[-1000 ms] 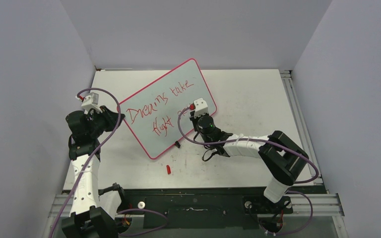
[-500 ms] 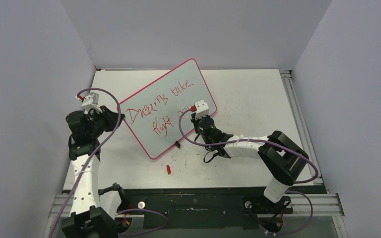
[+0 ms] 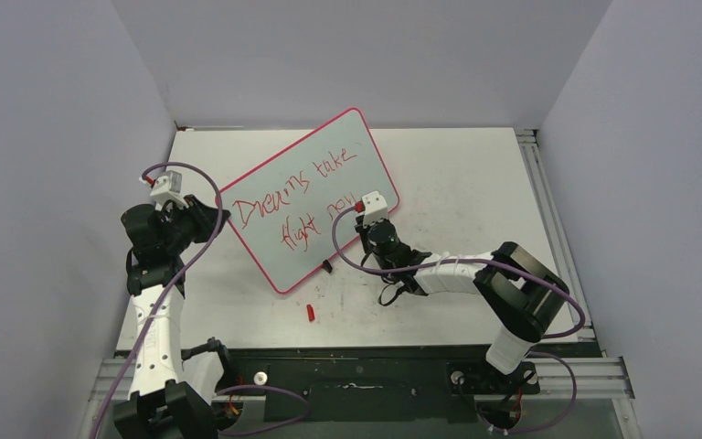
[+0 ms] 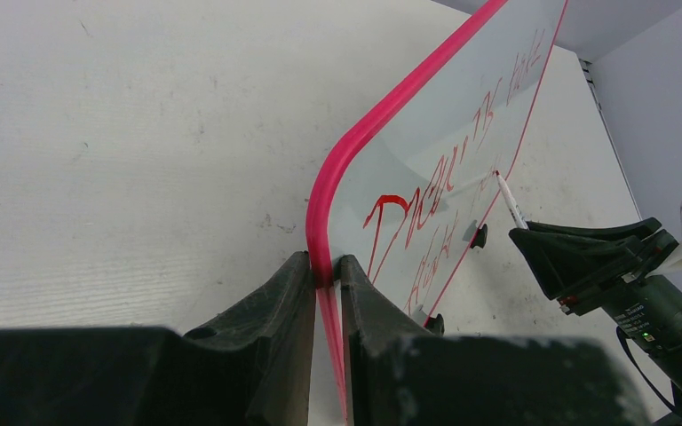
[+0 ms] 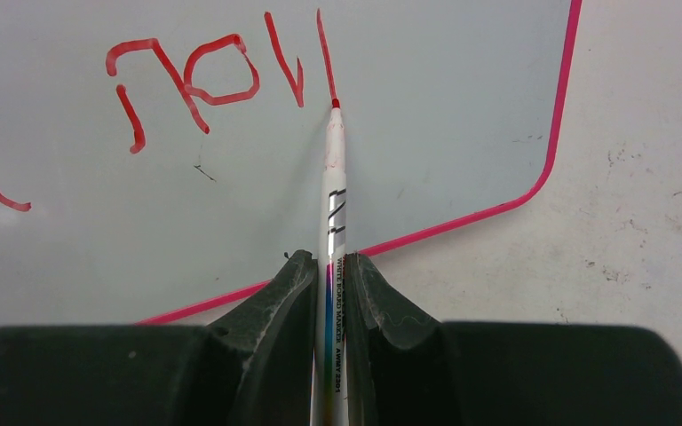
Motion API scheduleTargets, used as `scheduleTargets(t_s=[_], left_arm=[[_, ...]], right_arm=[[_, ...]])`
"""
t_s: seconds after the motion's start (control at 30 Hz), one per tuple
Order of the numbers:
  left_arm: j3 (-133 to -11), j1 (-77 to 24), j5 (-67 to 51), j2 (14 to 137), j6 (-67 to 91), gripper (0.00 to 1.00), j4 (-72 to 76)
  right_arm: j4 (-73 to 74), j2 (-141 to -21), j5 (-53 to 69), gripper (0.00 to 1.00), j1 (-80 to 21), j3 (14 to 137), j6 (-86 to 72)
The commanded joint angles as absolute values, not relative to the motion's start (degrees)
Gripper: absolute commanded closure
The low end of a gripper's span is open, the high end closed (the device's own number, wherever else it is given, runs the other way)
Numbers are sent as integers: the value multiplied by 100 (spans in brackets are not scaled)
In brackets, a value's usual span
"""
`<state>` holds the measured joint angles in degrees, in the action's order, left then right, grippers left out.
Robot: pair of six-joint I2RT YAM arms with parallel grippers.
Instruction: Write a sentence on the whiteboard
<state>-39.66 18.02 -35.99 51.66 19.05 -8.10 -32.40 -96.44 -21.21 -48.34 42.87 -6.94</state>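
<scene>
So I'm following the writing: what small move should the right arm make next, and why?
Probably stroke the marker upward to finish the "w" in "now": the right pincer holds it with its tip on the whiteboard at a stroke's bottom; the left pincer clamps the rim.

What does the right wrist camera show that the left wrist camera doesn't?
Only the right wrist view shows the print on the marker barrel, the red word "now" and the tip at its last stroke. Only the left wrist view shows the left gripper shut on the pink rim of the whiteboard, and the black clip feet. Both show the right gripper shut on the marker, its tip at the board, red writing, and the white table.
</scene>
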Motion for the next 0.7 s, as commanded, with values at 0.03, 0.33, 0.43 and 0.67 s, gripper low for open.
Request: scheduleTargets(t_s=[0.03, 0.33, 0.43, 0.67], left_arm=[[-4024, 1696, -3766, 5115, 1872, 87, -861], [-4034, 1695, -3758, 5124, 1865, 87, -870], [-4034, 1691, -3758, 5133, 1863, 87, -870], [-4043, 1688, -3762, 5142, 1863, 87, -870]], right_arm=[[-3327, -9700, -2153, 95, -4781, 4581, -624], [-3316, -9819, -2042, 95, -4604, 4920, -440], [-3293, -9905, -1930, 95, -4524, 4993, -439], [-3233, -9992, -1788, 95, -4471, 5068, -404]])
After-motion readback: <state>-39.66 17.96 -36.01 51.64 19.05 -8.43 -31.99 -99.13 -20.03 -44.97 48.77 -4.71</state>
